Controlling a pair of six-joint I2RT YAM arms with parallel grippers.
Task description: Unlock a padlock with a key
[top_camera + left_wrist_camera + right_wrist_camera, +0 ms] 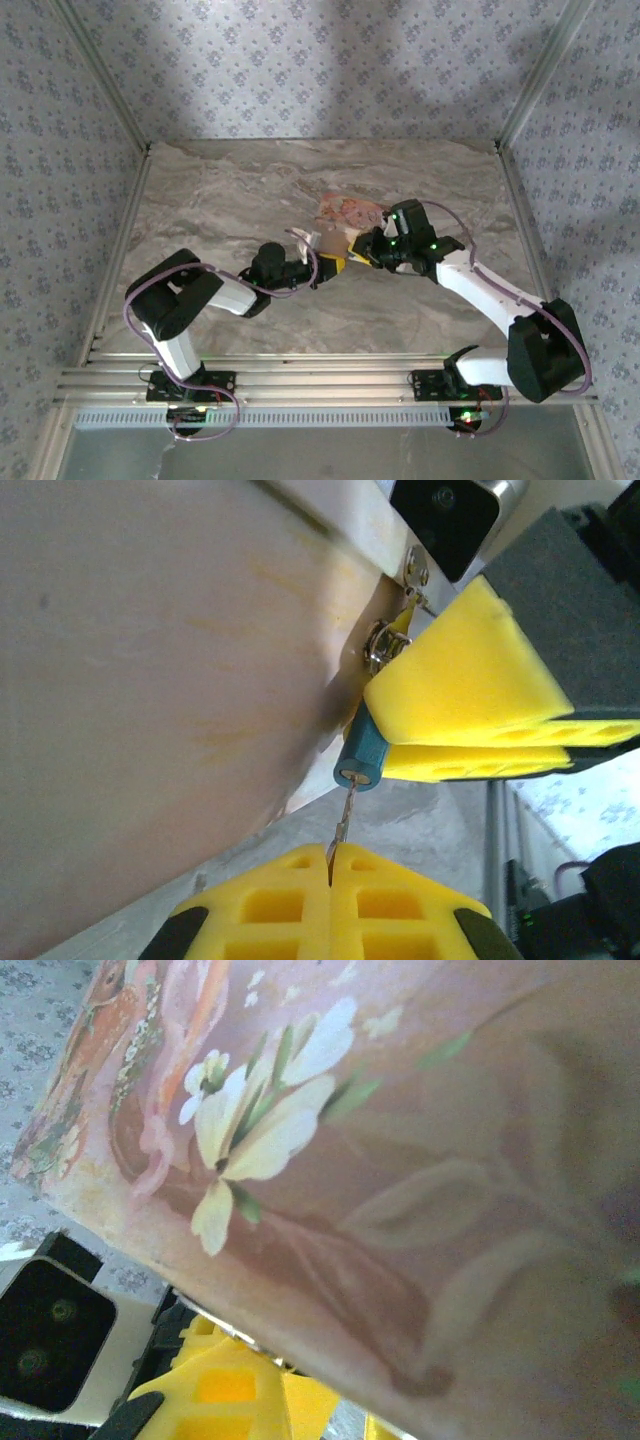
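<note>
Left wrist view gives us the clearest look. The left pincer (330, 858) has its yellow fingers pressed together on the key (346, 815), whose thin metal blade runs up from them into the end of the padlock (360, 760). We see the padlock as a small blue body, tilted, lying just beside the pale side of the box (150, 700). The right pincer (383, 740) reaches in from the right, and its two yellow pads close around the padlock. A small metal ring (380, 645) sits above them at the box's edge.

From the top external camera we find the left pincer (328, 265) and the right pincer (358, 250) tip to tip near the middle of the tabletop (230, 190). The pink-orange box (348, 211) lies just behind them, toward the far edge. The padlock is too small to make out there.

In the right wrist view, the box's (330, 1160) flower print lies close to the lens.
</note>
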